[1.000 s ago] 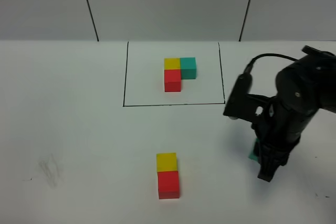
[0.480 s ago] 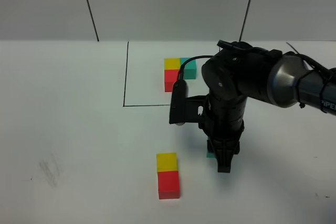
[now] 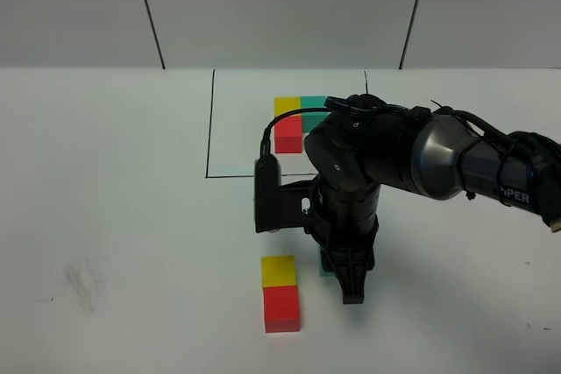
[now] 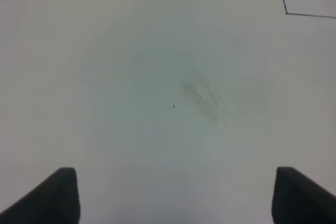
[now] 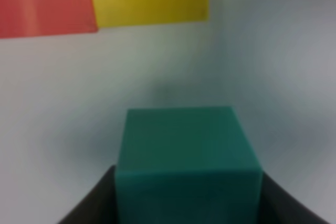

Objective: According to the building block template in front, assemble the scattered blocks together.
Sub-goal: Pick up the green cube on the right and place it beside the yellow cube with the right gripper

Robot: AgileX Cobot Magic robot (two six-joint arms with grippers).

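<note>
- Dark fingers (image 5: 86, 211) pressed against two opposite sides of the teal cube (image 5: 188, 145), so the right gripper (image 3: 351, 291) is clamped on it, held partly apart by the cube's width.
- Gripper pointing straight down; only a sliver of teal visible behind it from the high camera.
- Resting on the table (image 3: 114, 216) or lifted just clear: cannot tell.
- Just beside it, across a narrow strip of bare table, the yellow cube (image 3: 279, 270), not touching.
- Touching the yellow cube on its near side, the red cube (image 3: 281, 308).
- Farther back, inside a thin black rectangle (image 3: 210, 129), the template (image 3: 287, 129): an L of yellow, teal and red, partly hidden by the right arm (image 3: 412, 155).
- Left gripper (image 4: 178, 198) spread wide, nothing between the tips, nothing held.
- Beneath it, bare white table with a faint grey smudge (image 4: 202, 98).
</note>
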